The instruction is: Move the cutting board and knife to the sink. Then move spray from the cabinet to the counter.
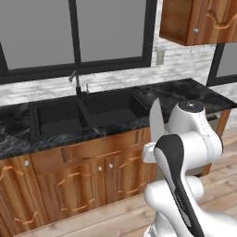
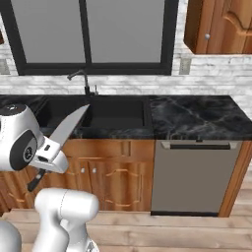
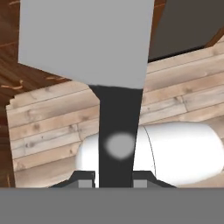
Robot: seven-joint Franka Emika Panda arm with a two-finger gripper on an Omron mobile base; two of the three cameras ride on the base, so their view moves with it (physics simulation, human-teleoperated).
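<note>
My gripper (image 2: 48, 154) is shut on the knife (image 2: 69, 125), held in the air in front of the lower cabinets, short of the sink (image 2: 147, 114). The pale grey blade points up and toward the sink, and the dark handle sticks out below the hand. From the left side the blade (image 1: 156, 120) rises above the gripper (image 1: 154, 141). In the hand view the fingertips (image 3: 85, 178) clamp the black handle under the wide blade of the knife (image 3: 87, 39). The wall cabinet (image 2: 221, 27) has its doors closed. The spray and the cutting board are hidden. The black marble counter (image 2: 197, 115) runs right of the sink.
A faucet (image 2: 86, 81) stands behind the double sink (image 1: 33, 125), under a dark-framed window. A grey dishwasher front (image 2: 194, 177) sits below the counter (image 1: 185, 90) on the right, wooden base cabinet doors (image 1: 69, 185) on the left. The wall cabinet (image 1: 194, 21) hangs upper right.
</note>
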